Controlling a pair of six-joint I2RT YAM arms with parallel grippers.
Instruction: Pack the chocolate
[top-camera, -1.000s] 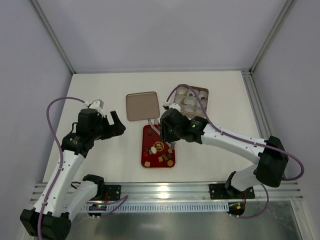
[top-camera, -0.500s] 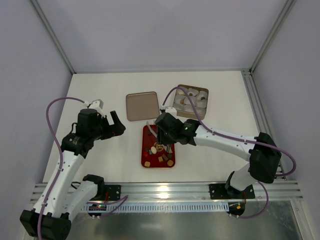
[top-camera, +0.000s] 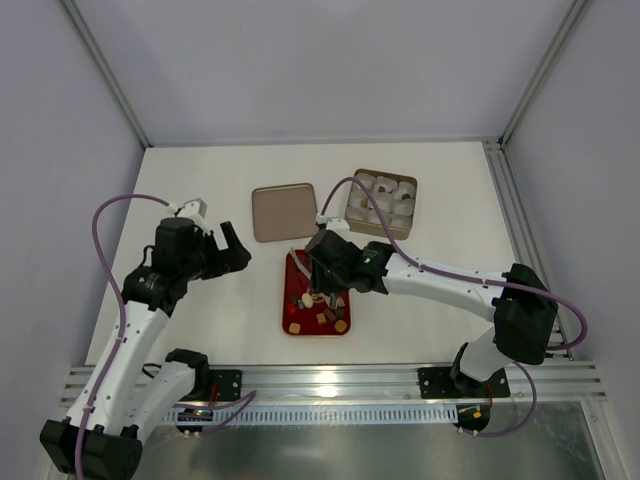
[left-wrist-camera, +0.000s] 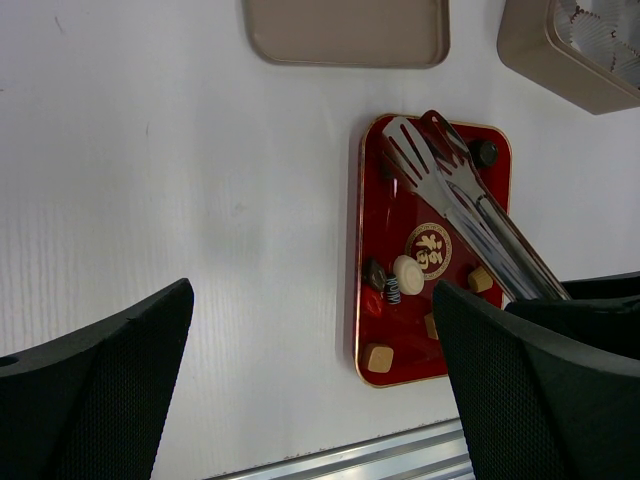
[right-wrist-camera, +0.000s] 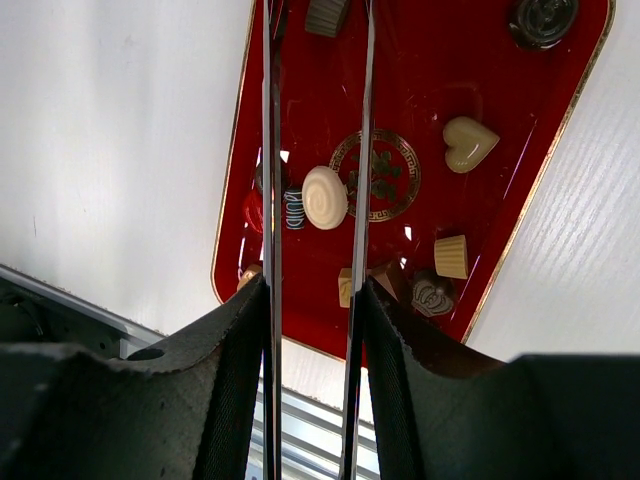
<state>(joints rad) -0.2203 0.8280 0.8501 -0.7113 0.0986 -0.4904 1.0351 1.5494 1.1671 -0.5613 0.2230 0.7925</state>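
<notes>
I see my right end effector (right-wrist-camera: 310, 330) clenched around a pair of metal tongs (right-wrist-camera: 271, 150). Its two fingers press on the outside of the tong arms. The tong arms stand a little apart. They reach out over the red tray (right-wrist-camera: 420, 80) toward its far end. I cannot tell if the tips touch the tray.

The chocolate (right-wrist-camera: 325, 197) lies loose on the red tray. A white round piece sits near the middle, and from the right wrist camera it shows between the two tong arms. A little striped piece (right-wrist-camera: 293, 209) is just beside it. A tan heart piece (right-wrist-camera: 468, 142) and a tan cup-shaped piece (right-wrist-camera: 452, 256) lie on the other side of the gold mark. A dark round piece (right-wrist-camera: 541, 18) is in a far corner.

My left end effector (top-camera: 232, 250) is released, with its fingers spread wide. It hangs over the white worktop (top-camera: 200, 180), left of the tray, holding nothing.

Behind the tray is a brown box (top-camera: 352, 205) with white paper cups (top-camera: 383, 200) inside. A flat tan lid (top-camera: 284, 212) lies beside the box.
</notes>
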